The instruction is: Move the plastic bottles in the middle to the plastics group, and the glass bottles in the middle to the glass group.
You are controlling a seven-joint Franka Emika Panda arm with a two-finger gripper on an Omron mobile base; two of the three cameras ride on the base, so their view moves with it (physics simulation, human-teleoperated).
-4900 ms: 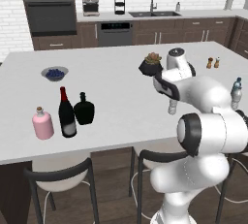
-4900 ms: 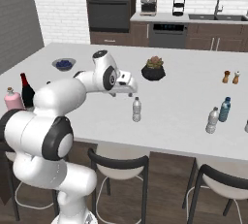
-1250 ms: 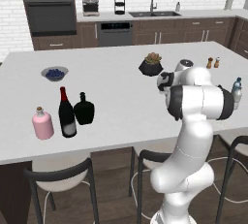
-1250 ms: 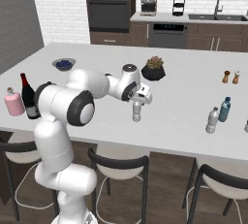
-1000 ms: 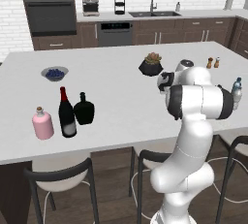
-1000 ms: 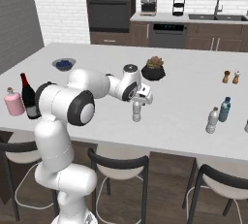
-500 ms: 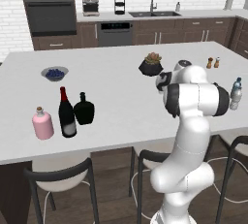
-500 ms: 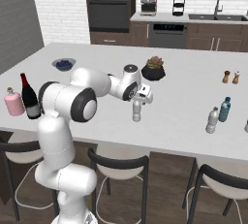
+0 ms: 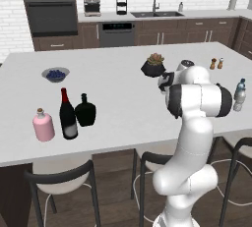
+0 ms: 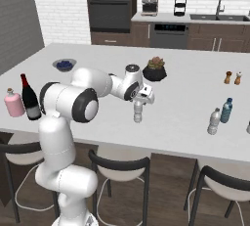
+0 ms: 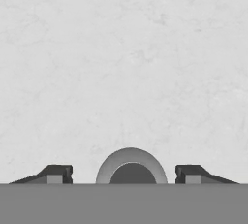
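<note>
Straddling the clear plastic bottle (image 10: 138, 110) mid-counter (image 10: 185, 122), gripper (image 11: 124, 173) points straight down over its cap, fingers (image 11: 55, 173) apart on both sides, not touching; wine bottle (image 9: 67, 115) stands between pink bottle (image 9: 43, 125) and black flask (image 9: 85, 110).

Home kitchen: wall oven (image 9: 51, 10), sink (image 9: 158, 13), island counter (image 9: 123, 69).

Nothing readable anywhere here, honestly. The tall dark wine bottle with the red capped neck (image 9: 68, 114) has a pale label, but it's just a blank blur.
</note>
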